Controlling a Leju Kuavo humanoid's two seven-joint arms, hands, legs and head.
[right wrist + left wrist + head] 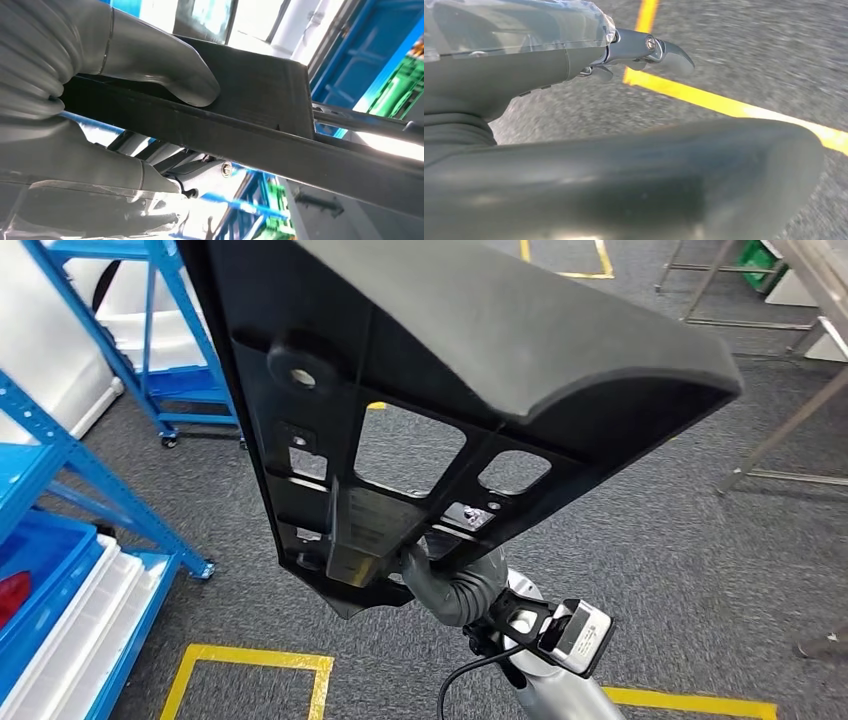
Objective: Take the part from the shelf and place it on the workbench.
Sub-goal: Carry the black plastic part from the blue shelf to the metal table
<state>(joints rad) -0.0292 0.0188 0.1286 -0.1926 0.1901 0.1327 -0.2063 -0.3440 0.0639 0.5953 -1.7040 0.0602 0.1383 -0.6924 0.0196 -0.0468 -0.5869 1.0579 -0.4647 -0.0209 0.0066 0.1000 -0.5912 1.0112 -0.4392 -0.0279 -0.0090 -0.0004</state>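
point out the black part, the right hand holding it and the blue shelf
black part (470, 330), head view, on its broad smooth face
right hand (150, 60), right wrist view, on the thumb pressed on the part's edge
blue shelf (170, 390), head view, on a lower shelf frame

The robot's right arm (560, 695) is a shiny silver tube, and near its wrist sits a grey ribbed cover (462, 590) that looks like a bendy hose, with a small black and silver box (578, 636) clipped beside it and a thin black cable (470, 672) looping out from it. The right hand (100, 120) has a fat, smooth grey thumb (160, 65), clear plastic wrap over part of it, and dark metal bits with one little round screw (227, 169). The left hand (549, 65) looks the same: a grey ribbed cover, clear shiny wrap, a silver metal finger (651, 50) with a round screw and a dark pointed tip.
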